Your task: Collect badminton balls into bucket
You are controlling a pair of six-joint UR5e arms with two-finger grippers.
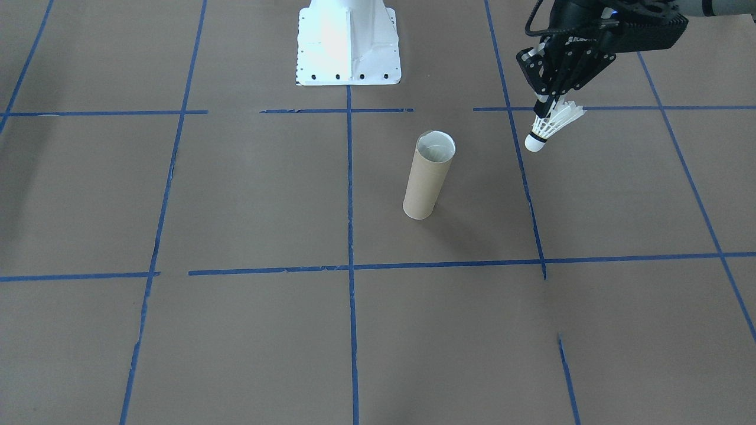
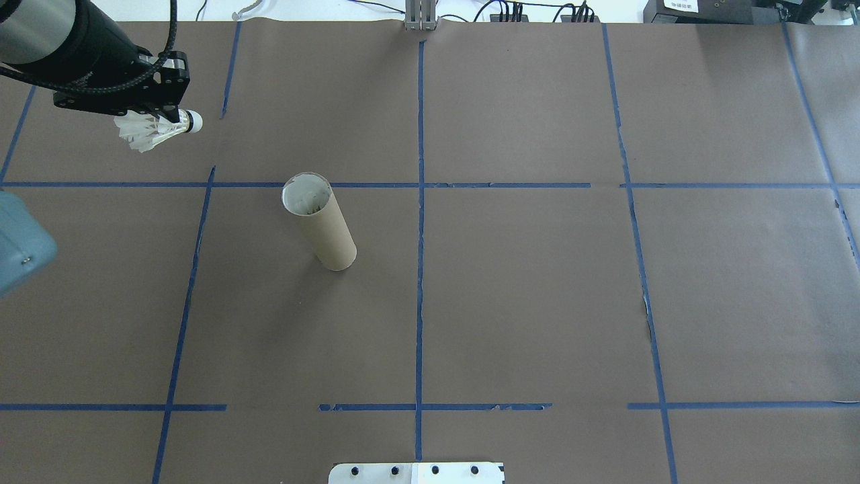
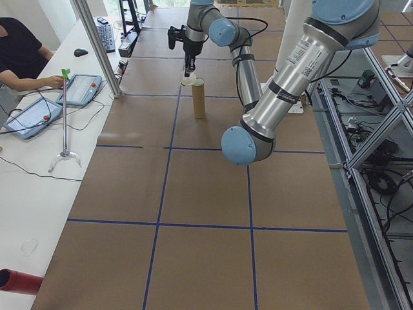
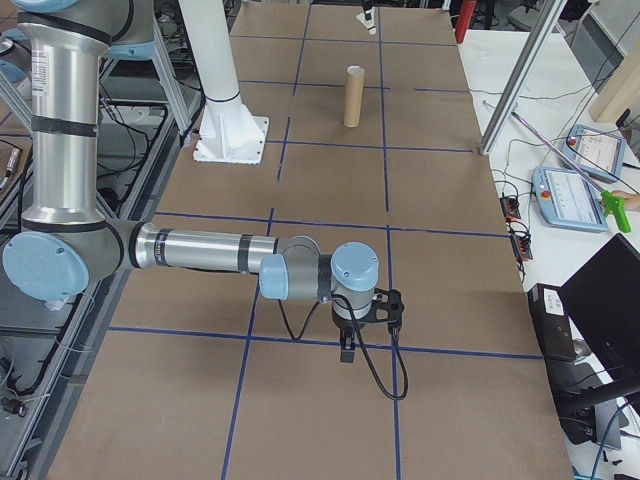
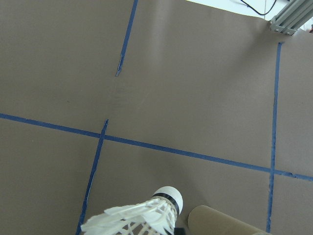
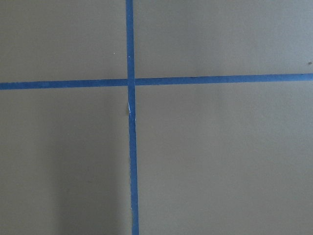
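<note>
Overhead exterior view: the left gripper (image 2: 171, 121) is clamped on the shuttlecock (image 2: 151, 131) by its feathers, held in the air off to the side of the cardboard tube (image 2: 319, 222) — not yet over its mouth. The tube stands upright on the brown table (image 2: 537, 282). By my reading the pickup is done; carrying it over and dropping it in remain. The right gripper (image 4: 345, 345) hangs far off — whether it is open I cannot tell.

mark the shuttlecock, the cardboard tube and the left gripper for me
shuttlecock (image 1: 546, 127): exterior front-facing view, on the white feather skirt.
cardboard tube (image 1: 424, 186): exterior front-facing view, on the tan outer wall, mid-height.
left gripper (image 1: 548, 106): exterior front-facing view, at the tips of the jaws, closed on the feathers.
</note>
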